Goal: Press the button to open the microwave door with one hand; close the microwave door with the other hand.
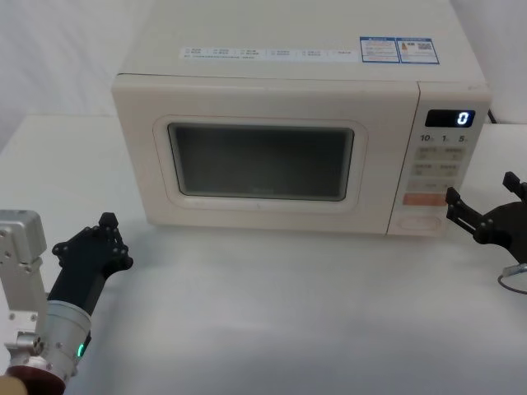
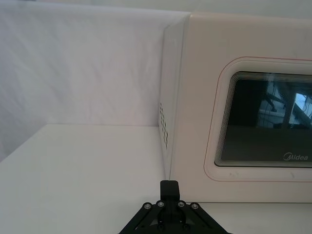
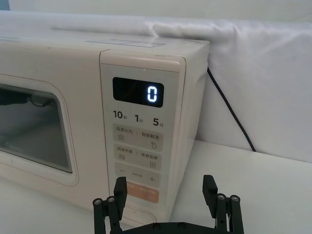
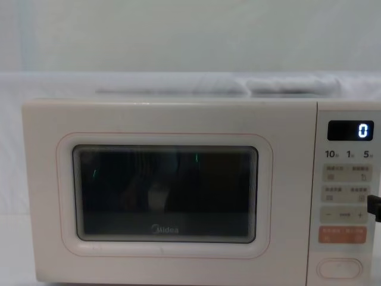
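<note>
The cream microwave stands mid-table with the microwave door (image 1: 259, 160) closed; its dark window and Midea logo face me (image 4: 166, 193) (image 2: 273, 122). The button (image 1: 420, 220), a wide cream oval, sits at the bottom of the control panel (image 4: 339, 268), under the orange key. My right gripper (image 1: 482, 189) hovers just right of the panel's lower part, open, with nothing between its fingers (image 3: 165, 187). My left gripper (image 1: 105, 220) rests low in front of the microwave's left corner, shut and empty (image 2: 169, 185).
The display (image 3: 152, 92) reads 0. A black power cable (image 3: 229, 112) runs down the white backdrop behind the microwave's right side. Bare white table (image 1: 272, 313) stretches in front of the microwave. A thin cable loops from my right gripper.
</note>
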Available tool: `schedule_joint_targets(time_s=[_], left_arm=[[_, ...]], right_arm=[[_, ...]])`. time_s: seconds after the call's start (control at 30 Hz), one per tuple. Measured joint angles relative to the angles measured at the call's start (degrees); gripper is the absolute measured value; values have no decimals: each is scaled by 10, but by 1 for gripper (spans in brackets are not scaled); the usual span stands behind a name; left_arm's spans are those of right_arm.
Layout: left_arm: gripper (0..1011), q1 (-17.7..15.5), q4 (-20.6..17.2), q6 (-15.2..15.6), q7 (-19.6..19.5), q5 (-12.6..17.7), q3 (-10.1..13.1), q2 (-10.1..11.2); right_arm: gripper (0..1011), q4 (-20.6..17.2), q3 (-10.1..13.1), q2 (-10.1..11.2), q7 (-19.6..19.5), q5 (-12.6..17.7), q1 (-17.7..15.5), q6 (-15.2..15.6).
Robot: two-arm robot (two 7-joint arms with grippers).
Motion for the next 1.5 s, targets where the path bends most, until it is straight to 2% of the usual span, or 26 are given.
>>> schedule_joint_targets(time_s=[0.3,0.4,0.77,0.8,1.13,1.17,1.2,1.27,1.3,1.4,1.47,1.5], left_arm=[[0,0,0,-1,0,-1,0,1],[29,0,0,-1,0,-1,0,1],[328,0,0,-1,0,-2,0,1],[389,0,0,-1,0,-2,0,1],[717,0,0,-1,0,-2,0,1],[717,0,0,-1,0,-2,0,1],[773,0,0,-1,0,-2,0,1],[812,0,0,-1,0,-2,0,1],[866,0,0,-1,0,-2,0,1],[917,0,0,-1,0,-2,0,1],[988,0,0,-1,0,-2,0,1],[988,0,0,-1,0,-2,0,1]], right_arm=[[1002,0,0,0,0,0,0,0],[1002,0,0,0,0,0,0,0],[1002,0,0,0,0,0,0,0],[1002,0,0,0,0,0,0,0],[1002,0,0,0,0,0,0,0],[1002,0,0,0,0,0,0,0],[1002,0,0,0,0,0,0,0],[1002,0,0,0,0,0,0,0],[1002,0,0,0,0,0,0,0],[1002,0,0,0,0,0,0,0],[1002,0,0,0,0,0,0,0],[1002,0,0,0,0,0,0,0]])
